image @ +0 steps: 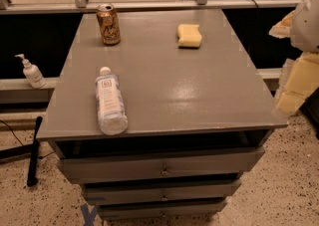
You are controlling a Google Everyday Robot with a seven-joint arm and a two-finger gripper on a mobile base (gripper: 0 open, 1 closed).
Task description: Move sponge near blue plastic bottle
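The pale yellow sponge [189, 36] lies flat at the back right of the grey cabinet top [169, 85]. The blue plastic bottle [110, 100], clear with a white cap and a pale label, lies on its side at the front left, cap pointing away from me. My gripper [277, 68] hangs at the right edge of the view, beside the cabinet's right edge. Its cream-yellow fingers [298, 83] stand apart and hold nothing. It is well right of the sponge and far from the bottle.
A gold drink can [108, 24] stands upright at the back left of the top. A white pump dispenser [31, 72] stands on a ledge left of the cabinet. Drawers [162, 170] sit below the top. A black pole [34, 150] leans on the floor at left.
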